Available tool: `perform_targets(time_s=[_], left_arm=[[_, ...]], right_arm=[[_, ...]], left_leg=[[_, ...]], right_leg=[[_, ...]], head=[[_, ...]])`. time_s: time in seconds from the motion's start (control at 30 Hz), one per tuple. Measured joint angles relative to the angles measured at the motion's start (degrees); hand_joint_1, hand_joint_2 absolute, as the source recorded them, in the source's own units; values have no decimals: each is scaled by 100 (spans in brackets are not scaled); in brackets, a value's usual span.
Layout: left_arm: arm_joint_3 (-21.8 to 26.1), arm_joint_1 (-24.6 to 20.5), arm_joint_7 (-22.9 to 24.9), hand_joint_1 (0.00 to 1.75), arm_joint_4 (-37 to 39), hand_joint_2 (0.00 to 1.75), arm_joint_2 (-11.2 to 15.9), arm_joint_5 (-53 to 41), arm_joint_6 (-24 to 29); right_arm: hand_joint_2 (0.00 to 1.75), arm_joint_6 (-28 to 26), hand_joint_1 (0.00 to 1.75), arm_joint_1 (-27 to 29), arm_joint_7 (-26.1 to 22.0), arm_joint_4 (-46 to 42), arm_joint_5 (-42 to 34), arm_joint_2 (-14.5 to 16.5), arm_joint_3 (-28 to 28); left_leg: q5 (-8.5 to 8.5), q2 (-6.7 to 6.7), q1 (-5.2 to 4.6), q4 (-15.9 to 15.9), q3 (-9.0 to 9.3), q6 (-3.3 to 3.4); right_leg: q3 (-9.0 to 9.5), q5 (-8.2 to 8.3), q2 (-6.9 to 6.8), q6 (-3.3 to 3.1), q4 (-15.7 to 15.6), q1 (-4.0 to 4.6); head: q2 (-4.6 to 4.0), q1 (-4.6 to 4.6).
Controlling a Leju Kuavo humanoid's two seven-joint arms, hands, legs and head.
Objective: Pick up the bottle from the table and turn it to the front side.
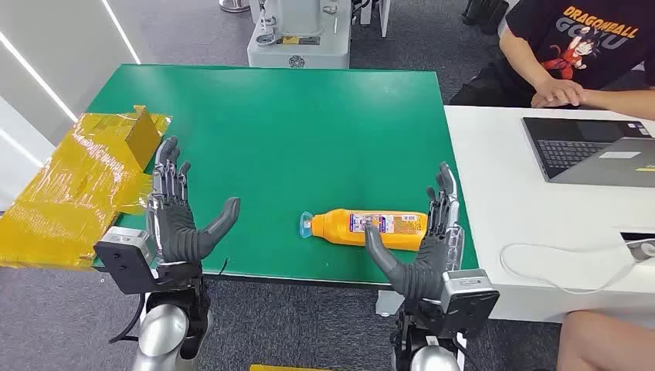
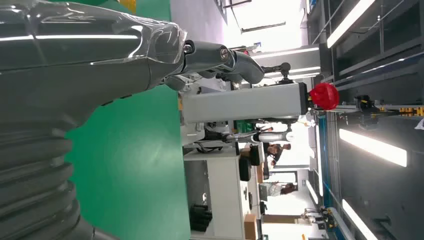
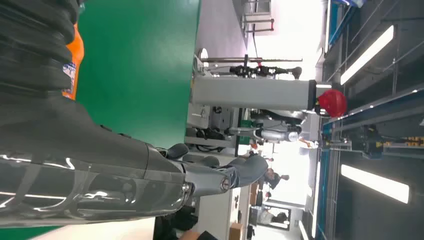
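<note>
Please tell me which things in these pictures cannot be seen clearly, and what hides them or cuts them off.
- Bottle: in the head view the right hand covers its base end; whether they touch cannot be told. Label print is too small to read.
- Bottle in the right wrist view: mostly hidden behind the hand's grey cover.
- Laptop: cut off by the right edge of the head view.
- Left hand: its fingers partly hide one another in the left wrist view.

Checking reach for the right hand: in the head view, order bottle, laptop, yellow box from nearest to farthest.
From the right hand:
1. Bottle, lying on the green table well below the fingers.
2. Laptop, on the white desk to the right.
3. Yellow box, at the far left table edge.
</note>
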Motion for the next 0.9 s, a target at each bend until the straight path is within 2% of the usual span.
perform_targets(time_s=[0.27,0.37,0.5,0.57,0.63,0.9], left_arm=[[0,0,-1,0,99,175,-6,1,-107],[0,-8,-2,0,176,175,-25,-7,-178],[-6,-71,-36,0,279,175,-29,28,-269],[-18,-143,-73,0,345,175,-29,109,-316],[-30,-222,-101,0,407,175,-29,181,-357],[-40,-455,-190,0,626,175,-9,443,-563]], right_arm=[[175,5,0,29,61,10,341,2,-5],[175,111,0,31,337,-31,1096,-1,-85],[175,640,0,-84,831,-101,2431,-80,-350],[175,1119,0,-337,1015,-14,3031,-251,-480],[175,1555,0,-649,1078,178,3324,-459,-601],[175,2931,0,-2411,635,1791,3195,-1412,-631]], left_leg=[[-1,0,0,-1,0,0],[-1,0,0,0,0,0],[0,1,0,0,0,0],[1,2,0,2,0,2],[6,1,-1,4,-1,8],[20,-1,-2,12,-2,20]], right_leg=[[-1,-3,0,1,0,0],[-1,-3,0,1,-1,0],[0,0,1,1,-1,0],[0,6,2,3,-1,0],[3,10,0,7,-2,-1],[6,29,0,17,-1,-2]], head=[[0,-1],[0,0],[0,-1],[0,-1],[0,1],[0,-1]])
